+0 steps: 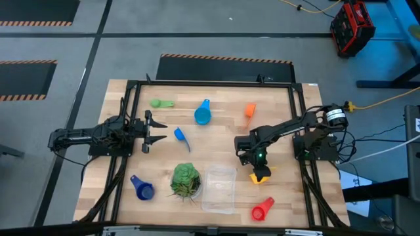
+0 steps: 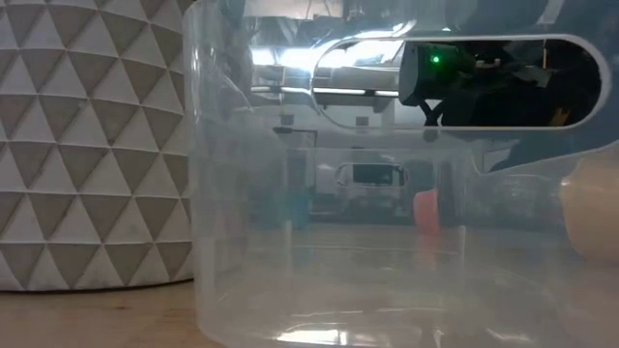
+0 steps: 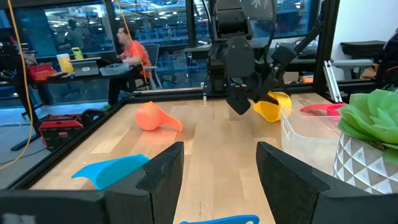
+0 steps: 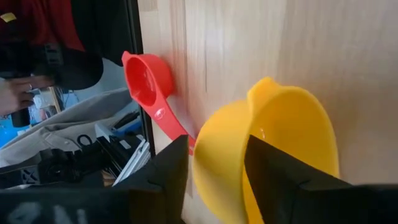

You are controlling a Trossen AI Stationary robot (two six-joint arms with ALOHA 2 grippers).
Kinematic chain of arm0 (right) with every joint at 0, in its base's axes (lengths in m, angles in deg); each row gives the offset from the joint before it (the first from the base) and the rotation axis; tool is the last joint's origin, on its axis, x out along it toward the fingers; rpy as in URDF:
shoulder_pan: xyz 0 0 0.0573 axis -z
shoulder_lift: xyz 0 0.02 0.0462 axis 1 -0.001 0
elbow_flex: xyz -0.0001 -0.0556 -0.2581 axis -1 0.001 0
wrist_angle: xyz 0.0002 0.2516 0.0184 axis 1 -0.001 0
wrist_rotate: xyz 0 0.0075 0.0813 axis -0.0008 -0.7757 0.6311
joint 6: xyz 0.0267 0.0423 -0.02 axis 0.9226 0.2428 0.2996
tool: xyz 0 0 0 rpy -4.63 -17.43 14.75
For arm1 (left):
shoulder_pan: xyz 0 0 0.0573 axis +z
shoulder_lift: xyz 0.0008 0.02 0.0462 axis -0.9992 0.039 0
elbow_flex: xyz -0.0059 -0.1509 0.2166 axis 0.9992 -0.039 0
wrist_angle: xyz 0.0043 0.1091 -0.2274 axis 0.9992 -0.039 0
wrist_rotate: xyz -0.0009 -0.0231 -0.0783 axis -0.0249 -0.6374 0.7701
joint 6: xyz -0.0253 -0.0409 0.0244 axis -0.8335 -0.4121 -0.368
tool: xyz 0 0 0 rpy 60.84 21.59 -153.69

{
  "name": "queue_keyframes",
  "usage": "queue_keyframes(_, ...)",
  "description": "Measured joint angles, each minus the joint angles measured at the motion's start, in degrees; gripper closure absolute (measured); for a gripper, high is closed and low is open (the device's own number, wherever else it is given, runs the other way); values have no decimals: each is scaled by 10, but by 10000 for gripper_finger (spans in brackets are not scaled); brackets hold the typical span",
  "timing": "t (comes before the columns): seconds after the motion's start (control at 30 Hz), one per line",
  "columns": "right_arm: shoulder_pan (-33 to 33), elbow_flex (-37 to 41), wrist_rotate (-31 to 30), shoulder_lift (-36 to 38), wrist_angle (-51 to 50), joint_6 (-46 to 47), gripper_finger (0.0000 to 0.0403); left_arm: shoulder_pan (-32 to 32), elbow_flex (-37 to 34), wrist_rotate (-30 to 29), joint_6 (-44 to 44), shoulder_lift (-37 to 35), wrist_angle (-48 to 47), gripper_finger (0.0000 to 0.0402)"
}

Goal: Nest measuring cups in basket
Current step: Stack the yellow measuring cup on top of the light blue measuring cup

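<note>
**Right gripper on the yellow cup beside the basket**

My right gripper (image 1: 260, 174) is positioned over the right part of the table, just right of the basket (image 1: 219, 189). My two fingers (image 4: 163, 180) straddle the rim of the yellow measuring cup (image 4: 273, 155), one on each side of its wall; I am closing on it. In the left wrist view the yellow cup sits tilted under my gripper, still on the table surface.

My left gripper (image 1: 157, 129) waits at the left side of the table, fingers half open, holding nothing.

Position of the remaining task items:

- Basket: near edge of the table, centre-right, touching or just beside the green leafy ball (image 1: 186, 179) in its patterned white pot, which stands on its left.
- Red cup (image 1: 262, 210): near-right corner, just right of the basket.
- Orange cup (image 1: 249, 111): far right area.
- Light blue cup (image 1: 203, 115): far centre.
- Green cup (image 1: 161, 103): far left.
- Blue cup (image 1: 181, 137): centre-left, near my left gripper.
- Dark blue cup (image 1: 142, 187): near left, left of the leafy ball.

A person (image 3: 130, 53) sits at a desk in the room beyond the table.
</note>
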Motion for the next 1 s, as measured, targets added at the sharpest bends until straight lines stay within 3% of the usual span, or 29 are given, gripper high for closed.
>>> queue_keyframes(0.47, 0, 0, -24, 0, 5, 3, 389, 0, 0, 0, 0, 0, 0, 207)
queue_keyframes(0.77, 0, -21, -53, 0, -4, -7, 386, 0, 0, 0, 0, 0, 0, 207)
queue_keyframes(0.87, 0, -54, -57, 0, -37, -33, 386, 0, 0, 0, 0, 0, 0, 207)
queue_keyframes(1.0, 3, -113, -115, 0, -117, -68, 386, 0, 0, 0, 0, 0, 0, 207)
